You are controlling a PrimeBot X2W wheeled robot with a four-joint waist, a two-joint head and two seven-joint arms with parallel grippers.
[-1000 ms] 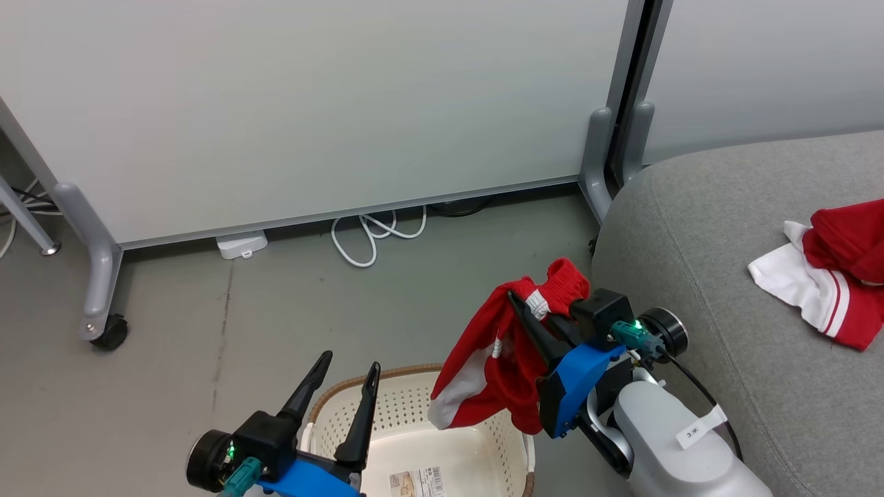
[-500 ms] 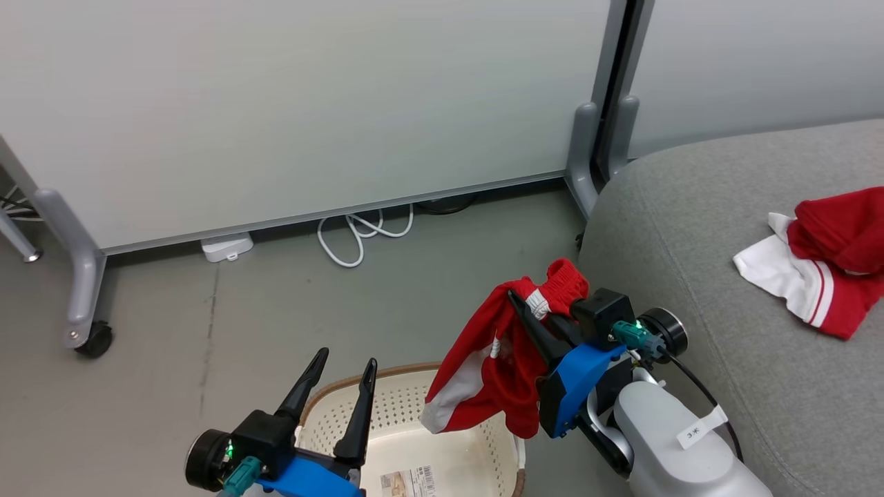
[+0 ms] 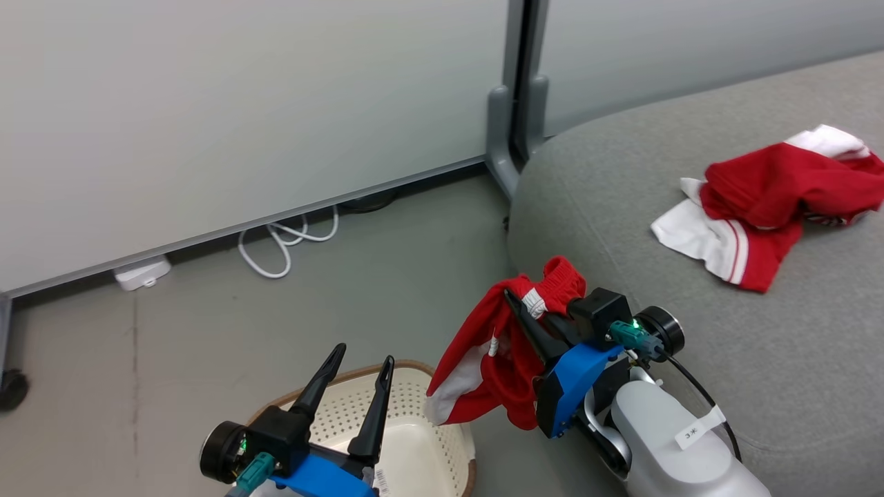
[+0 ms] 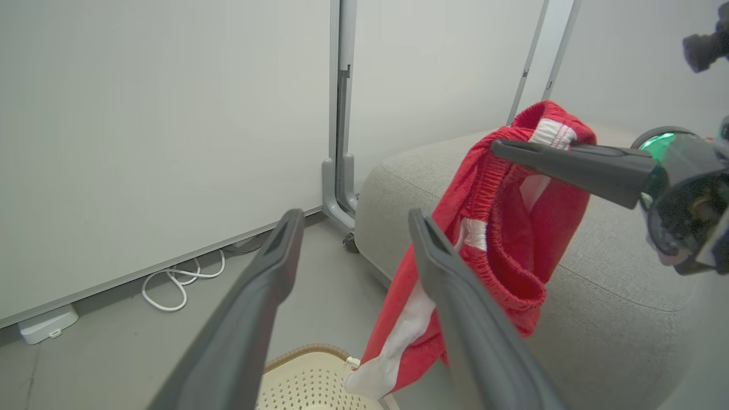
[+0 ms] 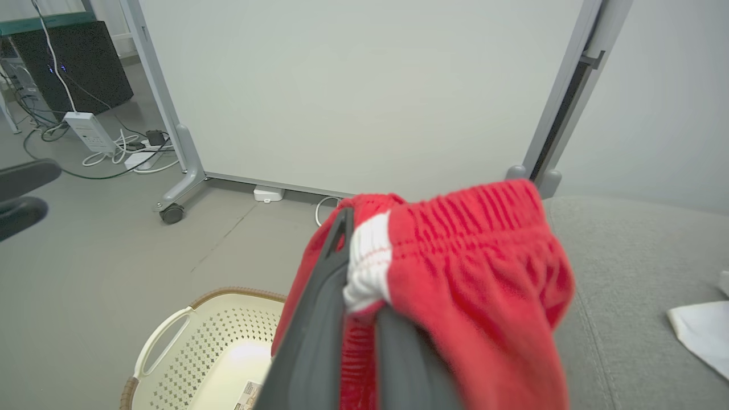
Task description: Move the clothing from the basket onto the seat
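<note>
At left, white cable (image 3: 283,238) on the floor (image 3: 173,345) by the partition (image 3: 242,103), well off the route. Left tool (image 3: 364,353) spread wide, empty, over the basket (image 3: 421,400); nothing red in the part showing. Right tool (image 3: 510,297) clamped on red shorts (image 3: 504,379) at the waistband, hanging beside the seat (image 3: 608,207), not yet over it. Further right, one garment (image 3: 760,200) already lying there. Probably the last piece.

Basket (image 3: 442,421): cream plastic, perforated, slight sheen; brown woven-look rim.
Clothing (image 3: 507,366), 1 o'clk of it: red/white cloth, soft, matt; waistband gathered, ribbed.
Seat (image 3: 690,310), 3 o'clk: grey fabric, matt, coarse weave.
Floor (image 3: 207,331): smooth, matt.
Cable (image 3: 283,241), 11 o'clk: white, glossy.
</note>
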